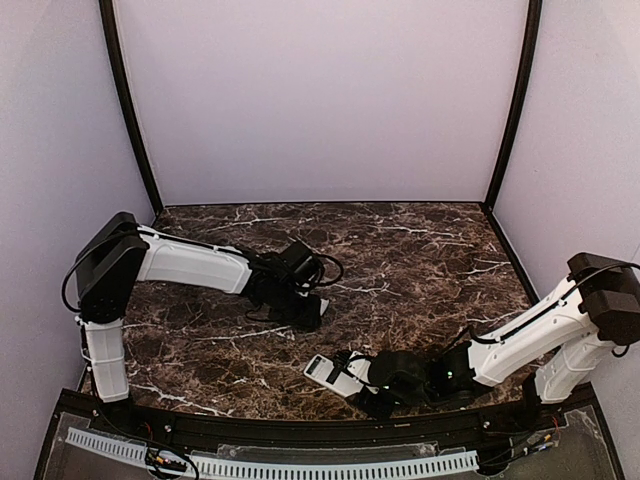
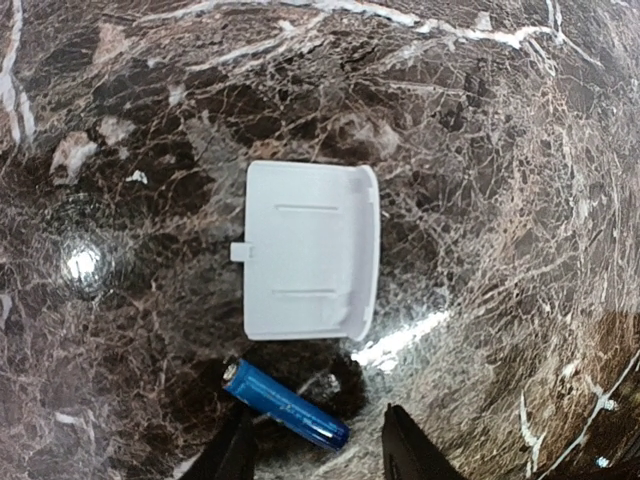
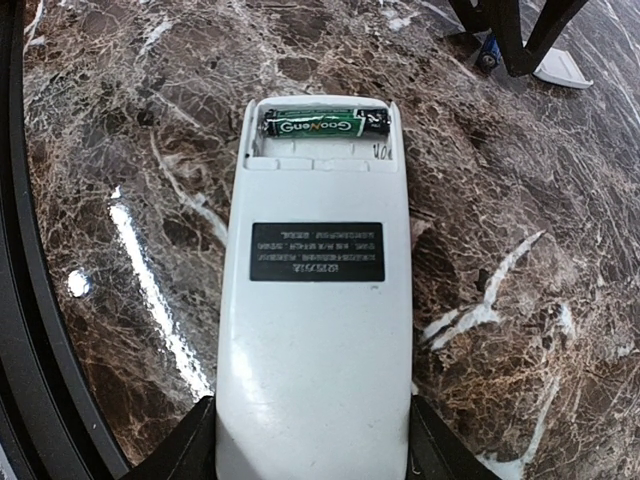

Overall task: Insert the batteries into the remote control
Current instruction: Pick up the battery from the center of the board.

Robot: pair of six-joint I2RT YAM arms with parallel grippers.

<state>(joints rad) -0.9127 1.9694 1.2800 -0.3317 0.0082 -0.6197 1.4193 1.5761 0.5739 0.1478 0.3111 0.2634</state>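
Note:
The white remote control [image 3: 315, 300] lies back up on the marble, and also shows in the top view [image 1: 330, 372]. Its end compartment is open, with one green battery [image 3: 325, 123] seated inside. My right gripper [image 3: 312, 445] is shut on the remote's near end, one finger on each long side. A blue battery [image 2: 285, 405] lies on the table between the spread fingers of my open left gripper [image 2: 318, 425]. In the top view the left gripper [image 1: 303, 308] is low over the table, left of centre.
The loose white battery cover [image 2: 310, 250] lies flat just beyond the blue battery and also shows in the right wrist view [image 3: 560, 68]. The black front rail [image 1: 300, 430] runs close beside the right gripper [image 1: 378, 388]. Walls enclose the table on three sides.

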